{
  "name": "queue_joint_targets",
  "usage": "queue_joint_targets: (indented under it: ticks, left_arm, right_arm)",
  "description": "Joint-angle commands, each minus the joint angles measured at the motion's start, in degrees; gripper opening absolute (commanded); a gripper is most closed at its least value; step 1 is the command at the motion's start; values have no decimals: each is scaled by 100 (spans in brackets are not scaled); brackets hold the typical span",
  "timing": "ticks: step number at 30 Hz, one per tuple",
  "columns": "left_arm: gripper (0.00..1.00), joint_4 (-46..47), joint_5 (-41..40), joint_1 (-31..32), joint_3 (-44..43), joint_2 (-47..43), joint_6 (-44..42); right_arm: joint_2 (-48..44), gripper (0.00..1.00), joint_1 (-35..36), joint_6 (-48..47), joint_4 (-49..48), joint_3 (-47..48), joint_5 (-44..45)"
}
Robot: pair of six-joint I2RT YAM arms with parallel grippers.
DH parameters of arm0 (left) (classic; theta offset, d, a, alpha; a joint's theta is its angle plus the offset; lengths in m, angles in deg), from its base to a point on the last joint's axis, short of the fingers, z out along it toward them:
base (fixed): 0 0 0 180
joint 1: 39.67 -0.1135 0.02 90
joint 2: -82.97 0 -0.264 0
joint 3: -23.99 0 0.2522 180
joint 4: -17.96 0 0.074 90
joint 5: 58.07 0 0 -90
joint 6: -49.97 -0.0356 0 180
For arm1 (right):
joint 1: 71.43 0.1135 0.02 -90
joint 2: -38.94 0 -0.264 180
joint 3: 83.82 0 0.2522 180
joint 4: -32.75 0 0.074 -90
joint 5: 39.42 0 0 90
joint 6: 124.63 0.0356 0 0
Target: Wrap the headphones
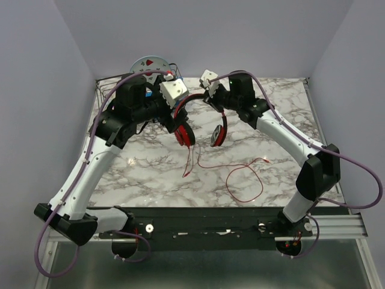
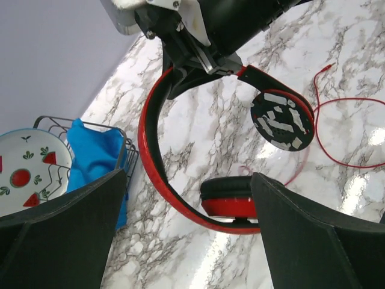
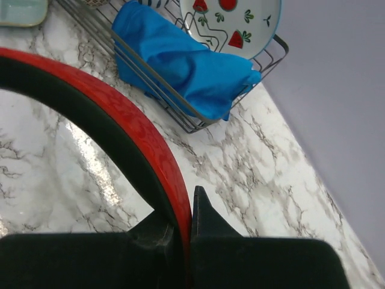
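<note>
As the overhead view shows it, the headphones (image 1: pixel 185 133) stand upright between both arms over the marble table (image 1: pixel 150 162), cups down. The right gripper (image 1: pixel 212 96) is at the band's top, and the red cable (image 1: pixel 243 180) trails loose across the marble.

Left wrist now: the left gripper (image 2: pixel 189 180) is spread wide, the lower ear cup (image 2: pixel 231 201) between its fingers, contact unclear.

Right wrist: fingers clamped tight on the red headband (image 3: pixel 120 126), with a blue cloth (image 3: pixel 180 66) in a wire rack (image 3: pixel 180 114) behind.

Bare marble table (image 1: pixel 150 174) toward the bases; wire rack (image 3: pixel 180 111) in far-left corner.
</note>
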Motion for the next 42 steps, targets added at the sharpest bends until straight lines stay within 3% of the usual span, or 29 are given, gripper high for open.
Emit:
queue_joint_targets:
  ticks: [1,9,16,18,20,24,25,34,36,39,40,41,42]
  left_arm:
    - [99,-27,66,-4,191,144,-131]
    - [99,931,-302,-4,517,591,238]
    - [96,1723,-1014,5,613,856,678]
    - [90,1741,-1059,23,543,970,687]
    - [74,1714,-1059,23,490,1041,687]
    - [61,1460,-857,23,464,1216,687]
    - [51,1451,-831,23,490,1225,713]
    - [0,1266,-672,23,569,1261,757]
    - [0,1257,-751,23,587,1269,801]
    - [0,1449,-1075,23,701,1243,1046]
    - [0,1538,-1233,23,814,1208,1143]
    - [0,1669,-1565,23,885,1164,1239]
    - [0,1940,-1777,23,964,1077,1449]
  right_arm:
    - [168,1,34,-1573,1286,365,-373]
    - [2,1,34,-1880,1445,190,-1259]
    - [-104,1,60,-1959,1471,23,-1410]
    - [-95,1,86,-2012,1497,14,-1366]
    - [-95,1,104,-2030,1497,23,-1365]
    - [-156,1,113,-2030,1463,49,-1436]
    - [-183,1,113,-2021,1445,58,-1436]
    - [-280,2,121,-1609,891,32,-1129]
    - [-245,6,113,-1268,734,137,-962]
    - [-174,37,113,-592,532,286,-576]
    - [-157,57,113,-380,461,313,-357]
    - [-183,67,113,-142,382,313,-242]
    - [-200,85,113,338,225,296,-136]
